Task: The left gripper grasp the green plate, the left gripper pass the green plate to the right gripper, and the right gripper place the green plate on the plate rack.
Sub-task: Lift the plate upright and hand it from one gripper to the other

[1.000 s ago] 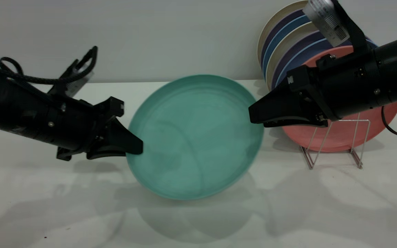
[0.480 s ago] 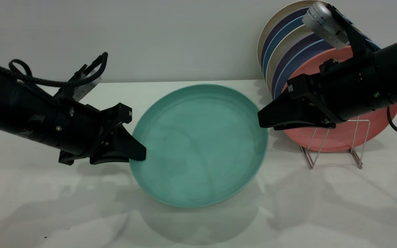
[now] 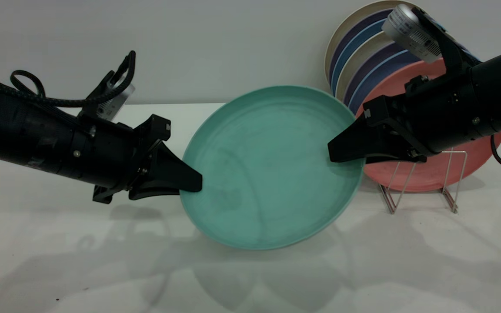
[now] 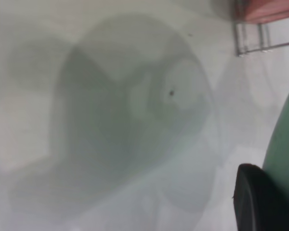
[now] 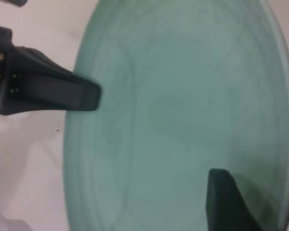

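Front exterior; wrist views near green plate (image 3: 272, 167)

White table (image 3: 59, 261) under a plain pale grey wall (image 3: 215, 43), which meets the table's far edge. Soft overlapping shadows (image 3: 242, 278) fall across the near half. Small dark specks (image 3: 57, 299) lie near the near-left corner.

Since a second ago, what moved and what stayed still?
The left gripper, shut on the green plate, carried it up and toward the right gripper. Now the plate's far edge sits between the right gripper's fingers, though I can't tell if they've closed. The right gripper barely shifted. The plate rack and its stacked plates stayed put.
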